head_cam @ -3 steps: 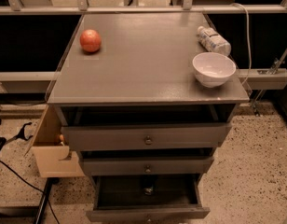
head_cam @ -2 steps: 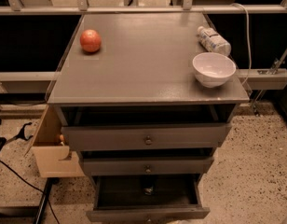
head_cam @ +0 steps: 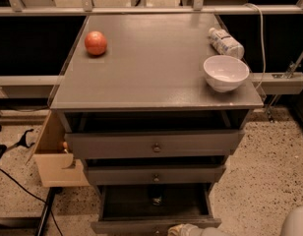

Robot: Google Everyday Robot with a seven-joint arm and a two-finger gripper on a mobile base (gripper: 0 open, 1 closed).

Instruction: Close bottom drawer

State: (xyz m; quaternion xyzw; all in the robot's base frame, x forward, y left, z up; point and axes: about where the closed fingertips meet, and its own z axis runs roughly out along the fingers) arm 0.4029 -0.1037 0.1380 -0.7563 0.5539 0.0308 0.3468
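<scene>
At the bottom edge of the view, a pale end effector has just come into sight. It is touching or just in front of the bottom drawer's front panel, right of centre, where a second ago only the panel showed. A rounded white part of the arm has also appeared in the lower right corner. Whether the end effector is apart or together cannot be told, as the frame cuts it off. The bottom drawer has not moved: it is the lowest of three in a grey cabinet, pulled well out, with its dark inside open to view and a small dark object near the back. This suggests the approach is done and the closing push has not begun. The top drawer and middle drawer also stand slightly out, overhanging only the rear of the open one. Speckled floor lies open to the right of the cabinet. On the left an open cardboard box stands at the cabinet's side and a black cable crosses the floor. On the tabletop, well apart from the work, sit an orange ball at back left, a white bowl close to the right edge, and a bottle lying behind it.
</scene>
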